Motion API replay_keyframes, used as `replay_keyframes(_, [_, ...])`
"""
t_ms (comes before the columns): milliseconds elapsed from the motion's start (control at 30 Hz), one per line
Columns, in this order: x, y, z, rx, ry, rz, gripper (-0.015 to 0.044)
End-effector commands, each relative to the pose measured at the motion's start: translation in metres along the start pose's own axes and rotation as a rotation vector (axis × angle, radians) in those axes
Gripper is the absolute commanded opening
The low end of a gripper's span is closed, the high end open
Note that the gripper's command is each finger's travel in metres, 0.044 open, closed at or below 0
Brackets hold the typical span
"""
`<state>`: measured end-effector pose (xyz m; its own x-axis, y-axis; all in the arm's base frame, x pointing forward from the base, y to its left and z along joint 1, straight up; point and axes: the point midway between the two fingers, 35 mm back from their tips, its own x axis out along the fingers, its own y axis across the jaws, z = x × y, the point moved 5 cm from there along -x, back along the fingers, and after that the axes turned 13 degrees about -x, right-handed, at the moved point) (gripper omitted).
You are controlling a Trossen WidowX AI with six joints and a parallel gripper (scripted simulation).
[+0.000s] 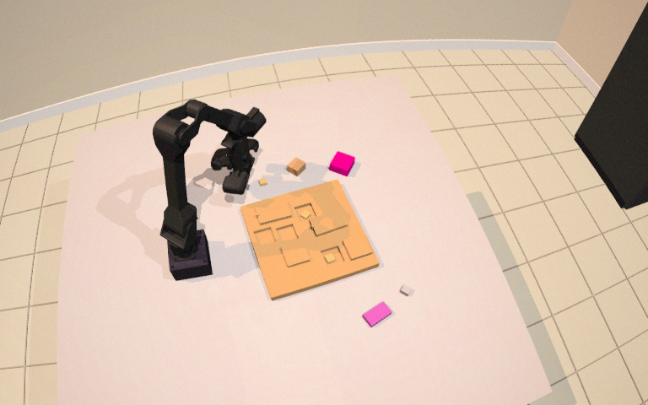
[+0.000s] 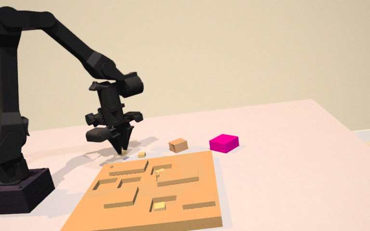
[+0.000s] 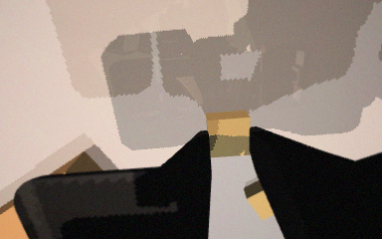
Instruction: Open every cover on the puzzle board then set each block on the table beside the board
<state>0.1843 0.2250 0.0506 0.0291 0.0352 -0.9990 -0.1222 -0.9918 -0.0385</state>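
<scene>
"Looking at the top view, where is the claw [image 1: 229, 197] [image 2: 123, 152] [image 3: 228, 137]?"

"Left of centre, just beyond the upper left corner of the board [image 1: 286, 281] [image 2: 81, 217] [image 3: 7, 224]. It is clamped on a yellow block [image 2: 124, 153] [image 3: 229, 124], low over the table [image 1: 191, 343] [image 2: 286, 141] [image 3: 30, 100]. I can't tell if the block touches down."

"And the other blocks?"

"A small yellow one [image 1: 262, 181] [image 2: 141, 155] [image 3: 262, 205] lies on the table, just right of the claw. Two more sit in wells: one upper [image 1: 305, 214] [image 2: 161, 171], one lower right [image 1: 329, 257] [image 2: 159, 205] on the board."

"Anything else?"

"An orange block [image 1: 296, 166] [image 2: 178, 145] and a magenta one [image 1: 342, 163] [image 2: 223, 143] stand above the board; a pink slab [image 1: 376, 313] lies lower right."
</scene>
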Motion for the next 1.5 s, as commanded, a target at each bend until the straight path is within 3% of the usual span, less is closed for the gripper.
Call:
replay_keyframes(0, [0.011,0.004,0.002,0.004,-0.005,0.016,0.008])
replay_keyframes(400, [0.016,0.005,0.002,0.004,-0.005,0.016,0.008])
replay_keyframes(867, [0.011,0.003,0.002,0.0,-0.004,0.006,0.044])
replay_keyframes(1467, [-0.045,0.001,0.001,0.003,-0.004,0.013,0.044])
